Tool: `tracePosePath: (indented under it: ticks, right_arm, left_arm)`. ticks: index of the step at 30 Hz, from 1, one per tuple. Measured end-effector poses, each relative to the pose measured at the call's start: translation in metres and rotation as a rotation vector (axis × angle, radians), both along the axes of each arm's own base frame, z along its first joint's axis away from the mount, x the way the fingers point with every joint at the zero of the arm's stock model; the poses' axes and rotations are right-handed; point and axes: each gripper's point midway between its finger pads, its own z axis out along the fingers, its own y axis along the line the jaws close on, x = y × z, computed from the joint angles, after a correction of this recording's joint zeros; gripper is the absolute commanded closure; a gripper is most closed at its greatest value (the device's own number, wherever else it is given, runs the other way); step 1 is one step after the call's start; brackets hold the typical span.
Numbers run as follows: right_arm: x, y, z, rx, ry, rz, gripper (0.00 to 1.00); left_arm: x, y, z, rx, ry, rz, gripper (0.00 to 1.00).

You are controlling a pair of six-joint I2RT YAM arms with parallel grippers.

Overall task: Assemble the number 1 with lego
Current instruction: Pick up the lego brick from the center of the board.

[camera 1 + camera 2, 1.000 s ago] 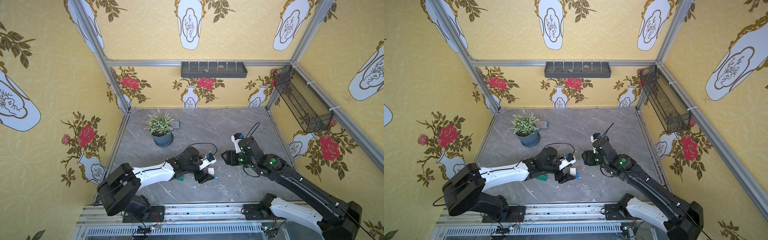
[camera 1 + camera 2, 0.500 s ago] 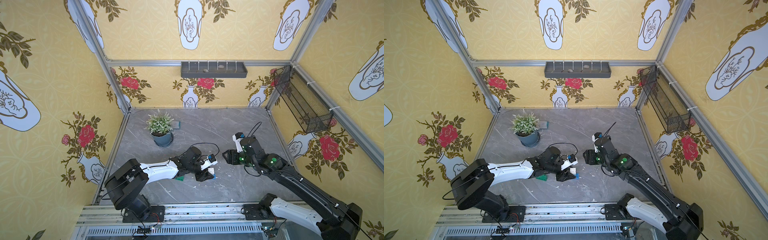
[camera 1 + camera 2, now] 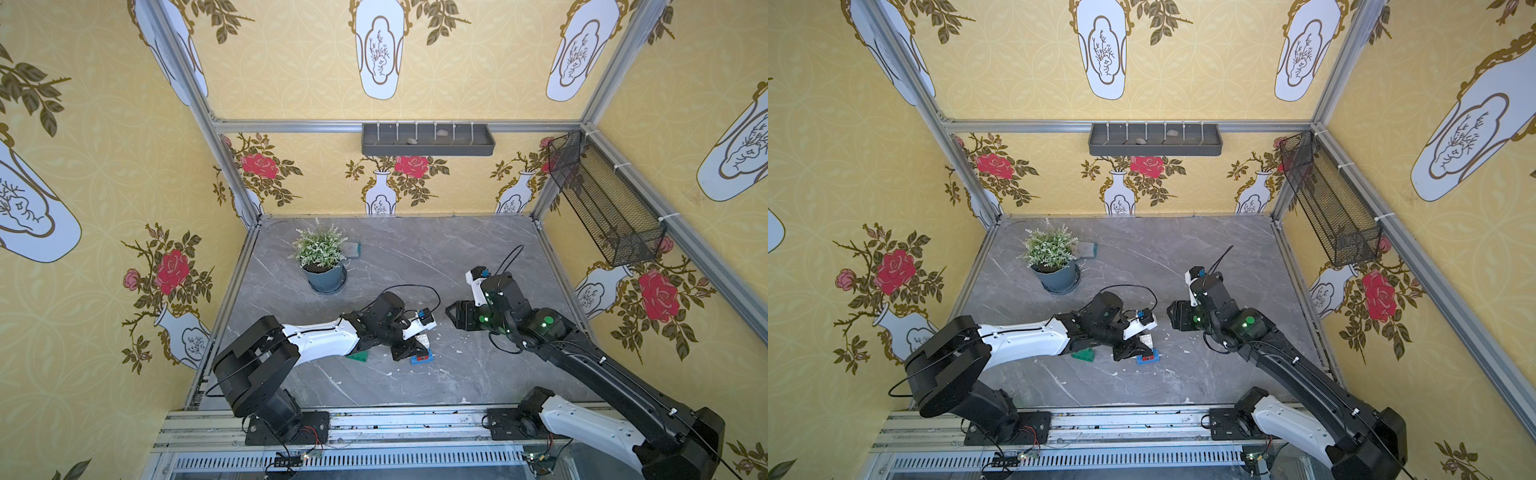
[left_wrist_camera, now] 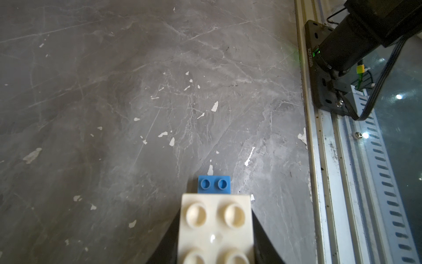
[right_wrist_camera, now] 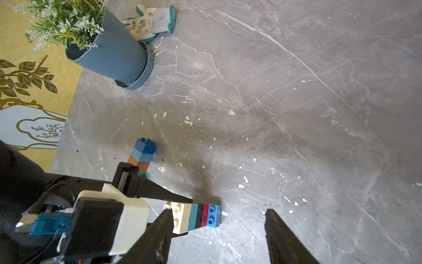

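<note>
Left wrist, fingers [image 4: 164, 251] seemingly gripping white brick [image 4: 215, 228]

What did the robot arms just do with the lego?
The left gripper closed its jaws on the white brick at the top of the standing brick tower, and its elbow shifted inward. The right gripper stayed open, barely moving. The plant pot stayed put.

My left arm [image 3: 320, 338] and my right arm [image 3: 582, 361] are black with white parts, a thin black cable [image 3: 411, 285] loops by each wrist, and I see little green lights [image 3: 548, 321] on the right one.
</note>
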Motion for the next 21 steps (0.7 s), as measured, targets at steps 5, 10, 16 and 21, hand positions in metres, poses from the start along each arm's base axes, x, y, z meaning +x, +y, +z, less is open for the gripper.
tracePosePath:
  ticks: [5,10,16,21]
  right_arm:
    - [0.000,0.000,0.001,0.002,-0.002,-0.001,0.35]
    - [0.001,0.000,0.002,0.004,-0.005,-0.001,0.35]
    - [0.003,0.002,0.007,-0.003,-0.029,0.020,0.35]
    - [0.005,0.008,0.010,-0.013,-0.074,0.076,0.35]
  left_arm:
    - [0.003,0.001,0.001,0.011,-0.008,0.011,0.77]
    - [0.011,0.005,0.005,0.013,0.003,0.066,0.82]
    - [0.027,0.013,0.019,-0.035,0.096,0.197,0.84]
    - [0.035,0.016,0.030,-0.086,0.209,0.297,0.85]
